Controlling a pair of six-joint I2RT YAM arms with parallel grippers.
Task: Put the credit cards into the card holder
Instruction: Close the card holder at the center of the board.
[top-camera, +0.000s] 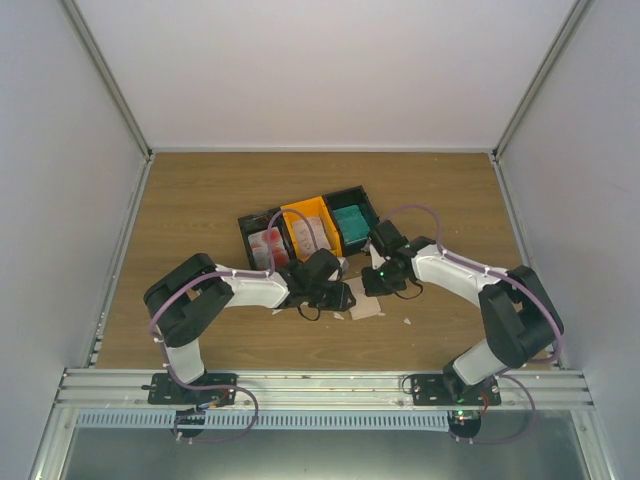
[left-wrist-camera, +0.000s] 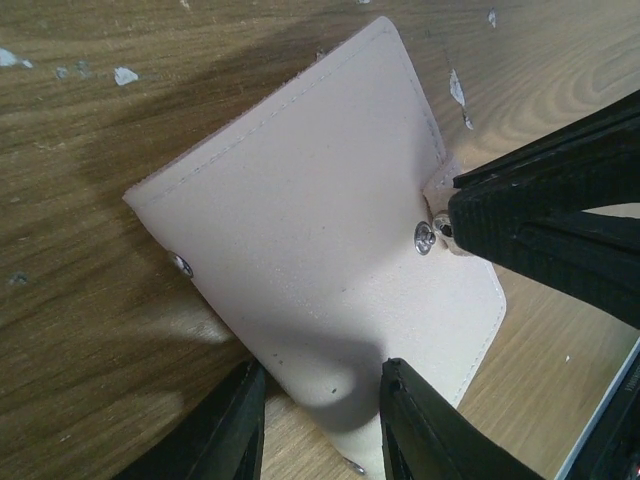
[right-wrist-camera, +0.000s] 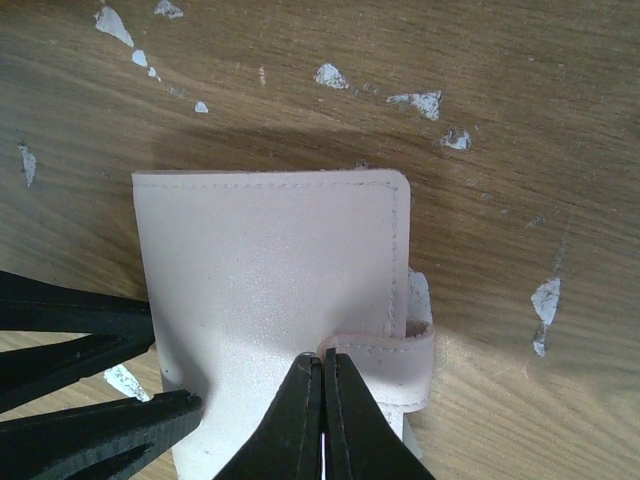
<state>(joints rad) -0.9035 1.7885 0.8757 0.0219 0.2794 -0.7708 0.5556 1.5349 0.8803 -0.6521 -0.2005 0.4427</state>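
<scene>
Three trays (top-camera: 303, 208), cards (top-camera: 352, 225) inside, holder (left-wrist-camera: 300, 230) folded

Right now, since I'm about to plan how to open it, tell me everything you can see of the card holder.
The card holder is a small, flat wallet of pale beige, leather-like material with stitched edges. It is folded shut and lies flat on the wooden table. A short strap wraps over one edge, beside a metal snap stud; whether it is fastened I cannot tell. The shut right gripper touches the strap's end. The left gripper, jaws apart, sits at the opposite edge.
</scene>
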